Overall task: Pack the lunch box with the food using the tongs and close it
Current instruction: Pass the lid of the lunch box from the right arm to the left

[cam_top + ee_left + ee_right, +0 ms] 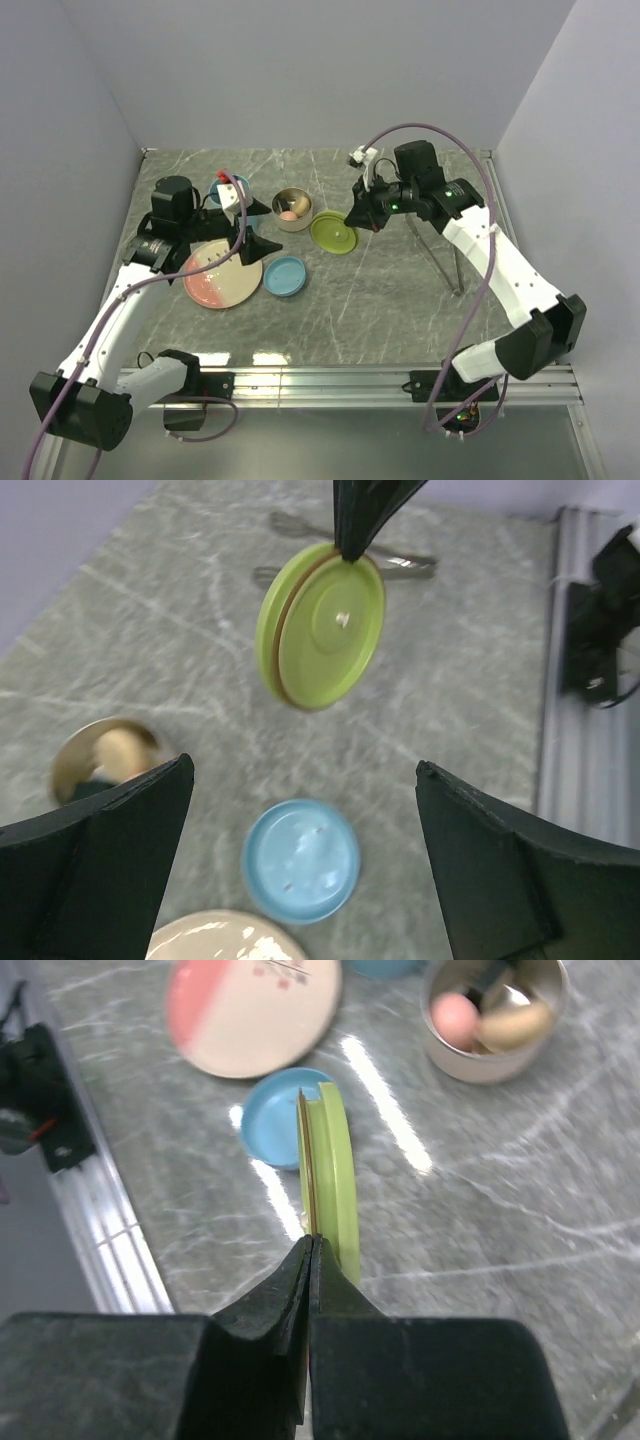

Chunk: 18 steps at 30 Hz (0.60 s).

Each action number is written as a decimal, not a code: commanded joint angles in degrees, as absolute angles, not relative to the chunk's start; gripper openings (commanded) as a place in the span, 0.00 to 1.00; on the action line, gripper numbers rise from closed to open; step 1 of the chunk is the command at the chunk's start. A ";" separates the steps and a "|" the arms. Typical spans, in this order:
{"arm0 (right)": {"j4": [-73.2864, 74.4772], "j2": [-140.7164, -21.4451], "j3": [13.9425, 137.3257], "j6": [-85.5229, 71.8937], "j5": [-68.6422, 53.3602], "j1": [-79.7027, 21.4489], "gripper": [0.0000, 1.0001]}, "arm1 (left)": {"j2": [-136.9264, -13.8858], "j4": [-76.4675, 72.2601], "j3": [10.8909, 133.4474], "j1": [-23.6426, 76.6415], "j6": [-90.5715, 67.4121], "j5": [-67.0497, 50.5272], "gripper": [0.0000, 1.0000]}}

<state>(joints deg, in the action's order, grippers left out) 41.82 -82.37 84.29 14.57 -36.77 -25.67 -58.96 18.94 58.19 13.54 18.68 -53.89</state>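
Observation:
The lunch box is a round metal tin (pixel 278 200) at the table's middle. Food lies in it: a pale egg (pixel 515 1025) and a pink piece (pixel 455 1018). My right gripper (pixel 357 217) is shut on the rim of a green lid (pixel 333 232). The lid hangs tilted above the table just right of the tin, and it is edge-on in the right wrist view (pixel 338 1160). My left gripper (pixel 305 770) stands wide open with nothing in it, above the blue lid (pixel 300 860). The silver tongs (pixel 445 255) lie on the table at the right, apart from both grippers.
A pink-and-cream plate (pixel 222 278) sits front left, with the blue lid (pixel 285 276) beside it. A blue container (pixel 228 188) stands behind the left gripper. Grey walls close in the table on three sides, and a metal rail (pixel 340 378) runs along the near edge.

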 commanded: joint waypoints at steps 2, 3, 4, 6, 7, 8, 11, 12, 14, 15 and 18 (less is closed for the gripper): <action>42.63 -77.88 86.13 16.08 -40.51 -29.52 0.00 | -60.47 12.57 60.64 16.52 8.18 -60.12 0.99; 42.71 -77.35 86.39 16.00 -40.87 -30.14 0.00 | -60.64 11.61 60.47 17.05 7.48 -60.03 0.99; 42.80 -77.00 86.92 15.82 -40.96 -30.67 0.00 | -60.64 11.25 60.03 17.92 6.51 -59.94 0.99; 42.89 -76.12 87.54 15.29 -41.48 -32.16 0.00 | -60.73 10.20 59.50 18.72 5.37 -59.85 1.00; 42.98 -75.85 88.24 15.03 -41.57 -32.60 0.00 | -60.91 10.11 59.41 19.68 4.67 -59.51 0.99; 42.98 -75.59 88.50 14.68 -41.83 -33.04 0.00 | -61.00 9.93 58.89 20.21 4.22 -59.33 0.99; 43.07 -74.36 89.65 13.80 -42.36 -34.80 0.00 | -61.00 8.44 57.92 22.23 2.55 -58.19 0.99; 43.07 -74.18 90.08 13.36 -42.45 -35.59 0.00 | -61.08 8.70 57.75 23.63 2.64 -56.79 0.99; 42.63 -73.22 90.26 13.01 -42.71 -36.21 0.00 | -61.26 9.31 57.66 24.78 3.25 -55.82 0.99; 42.45 -72.95 90.35 12.83 -42.98 -36.56 0.00 | -61.35 9.58 57.48 25.31 3.34 -55.46 0.99; 42.63 -72.33 90.97 12.74 -43.24 -37.00 0.00 | -61.52 10.63 57.48 27.15 4.13 -54.06 0.90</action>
